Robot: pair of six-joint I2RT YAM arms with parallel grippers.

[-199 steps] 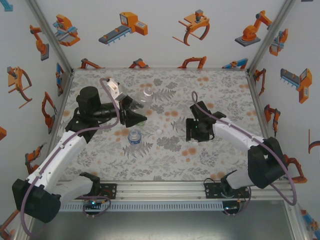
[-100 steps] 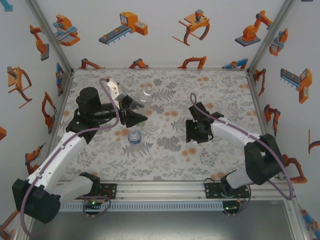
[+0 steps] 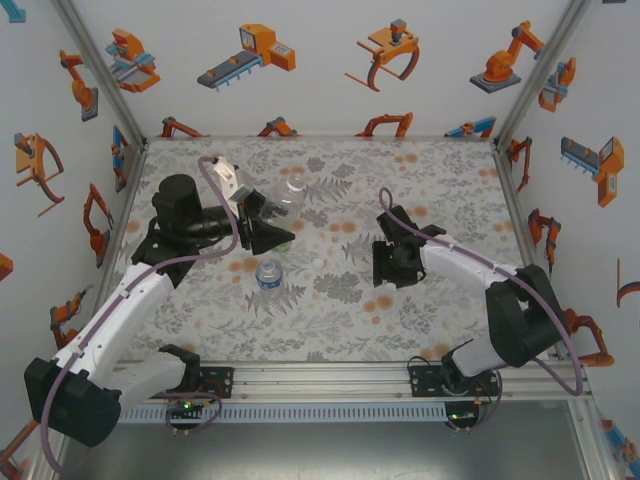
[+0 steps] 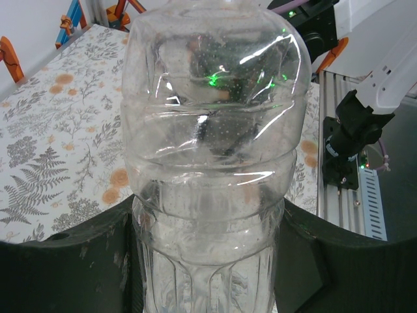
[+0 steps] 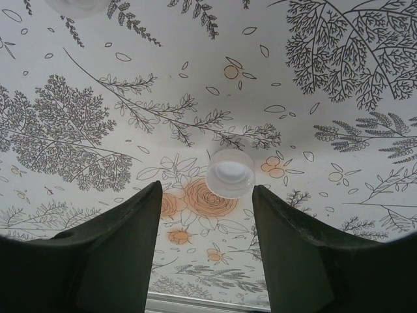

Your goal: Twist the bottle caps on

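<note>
My right gripper (image 5: 206, 194) hangs low over the floral table (image 5: 98, 98) with its fingers apart and nothing between them. One small white bottle cap (image 5: 230, 173) lies flat on the print just ahead of the tips, nearer my right-hand finger than the middle of the gap. A second cap (image 5: 75, 5) sits farther off at the edge of the wrist view. My left gripper (image 4: 205, 261) is clamped on the lower body of the clear bottle (image 4: 208, 130), whose shoulder rises away from that camera. The shorter bottle with the blue label (image 3: 269, 273) stands on its own in front of it. The off-centre cap is my main worry. If I close as I stand, I think one finger would reach it first and flick it across the cloth or tip it on edge. A cap pinched crooked would likely cross-thread on the neck. The thin bottle wall may also buckle or turn in my left grip once I twist against it. My right arm runs from its base out toward the right wall, then folds back inward to mid-table, wrist pitched down. My left arm sweeps up the left side, wrist turned inward.
</note>
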